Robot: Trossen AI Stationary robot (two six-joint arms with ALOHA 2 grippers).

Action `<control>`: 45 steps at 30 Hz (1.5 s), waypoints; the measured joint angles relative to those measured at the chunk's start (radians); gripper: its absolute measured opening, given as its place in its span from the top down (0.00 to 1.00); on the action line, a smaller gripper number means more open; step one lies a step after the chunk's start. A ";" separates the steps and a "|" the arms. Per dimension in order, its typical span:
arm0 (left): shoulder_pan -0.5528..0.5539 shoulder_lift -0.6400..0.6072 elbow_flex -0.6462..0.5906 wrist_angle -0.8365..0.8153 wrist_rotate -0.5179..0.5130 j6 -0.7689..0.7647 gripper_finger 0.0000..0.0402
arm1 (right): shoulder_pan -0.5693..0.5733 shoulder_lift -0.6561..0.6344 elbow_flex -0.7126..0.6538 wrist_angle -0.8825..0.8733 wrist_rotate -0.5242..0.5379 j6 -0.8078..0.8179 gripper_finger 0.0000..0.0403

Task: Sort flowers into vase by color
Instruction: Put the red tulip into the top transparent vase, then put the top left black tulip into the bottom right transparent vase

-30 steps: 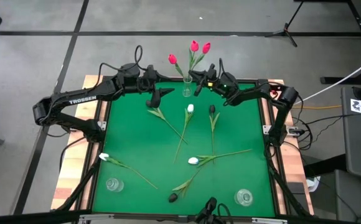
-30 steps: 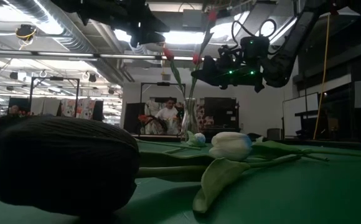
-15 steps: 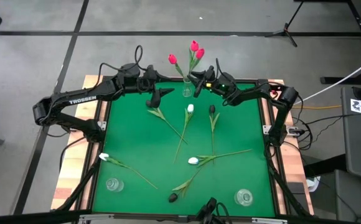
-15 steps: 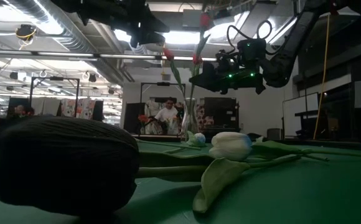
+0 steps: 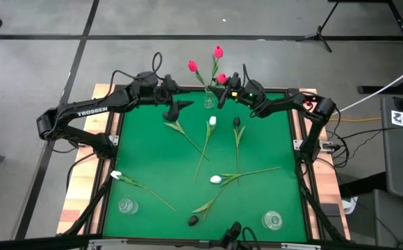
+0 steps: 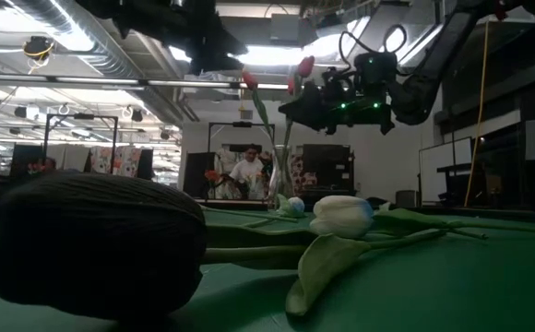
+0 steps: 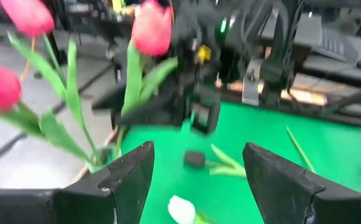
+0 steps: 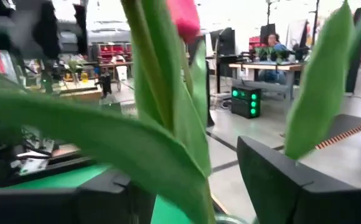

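Surface: we see a green mat point(image 5: 257, 201) framed by a pale wooden table edge point(image 5: 83, 187); the arms' dark bases stand at its left and right sides.
Right gripper: we find the right gripper point(image 5: 221, 92) at the far edge of the mat, its fingers parted around nothing; in its wrist view green leaves and a stem fill the gap in front of it, though we cannot tell whether they touch.
Far vase: just beside that gripper stands a clear glass vase point(image 5: 209, 98) holding three pink-red tulips point(image 5: 218, 52).
Left gripper: the left gripper point(image 5: 175, 108) hangs on the other side of the vase, jaws spread and empty.
Loose flowers: nearer the mat's middle than either gripper lie white tulips point(image 5: 212, 121) and black tulips point(image 5: 236, 122), long stems crossing; one white head point(image 5: 116, 175) rests well away from the left gripper, and a black bud point(image 6: 97, 242) fills the low view's foreground.
Other vases: two empty glass vases point(image 5: 126, 205) sit at the near corners, far from both grippers.
Floor: grey concrete with dark seams point(image 5: 48, 125); a tripod foot point(image 5: 319, 31) and cables point(image 5: 375, 94) lie beyond the right arm.
Room: we look into an open workshop with ceiling ducts point(image 6: 83, 37), benches, and a seated person point(image 6: 247, 171) behind the vase.
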State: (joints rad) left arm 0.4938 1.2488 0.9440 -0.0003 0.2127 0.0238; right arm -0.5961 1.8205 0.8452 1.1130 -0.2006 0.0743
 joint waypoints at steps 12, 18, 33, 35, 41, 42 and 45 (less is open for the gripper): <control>0.000 0.000 0.000 -0.109 0.000 -0.052 0.39 | -0.042 -0.150 0.000 -0.297 -0.014 -0.106 0.48; -0.003 0.000 0.000 -0.169 0.000 -0.051 0.39 | -0.066 -0.221 0.000 -0.419 -0.054 -0.172 0.47; -0.130 0.049 0.000 -0.339 -0.008 0.224 0.39 | -0.066 -0.353 0.000 -0.702 -0.185 -0.258 0.44; -0.153 0.080 0.000 -0.347 -0.059 0.267 0.39 | -0.065 -0.368 0.000 -0.730 -0.188 -0.259 0.44; -0.162 0.189 0.000 -0.389 -0.109 0.372 0.39 | -0.065 -0.397 0.000 -0.809 -0.261 -0.263 0.44; -0.158 0.208 0.000 -0.392 -0.109 0.385 0.39 | -0.065 -0.400 0.000 -0.820 -0.272 -0.263 0.44; -0.143 0.263 0.000 -0.406 -0.109 0.424 0.39 | -0.065 -0.405 0.000 -0.838 -0.311 -0.262 0.44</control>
State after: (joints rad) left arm 0.3510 1.5113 0.9443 -0.4068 0.1034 0.4482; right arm -0.6609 1.4151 0.8452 0.2754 -0.5119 -0.1881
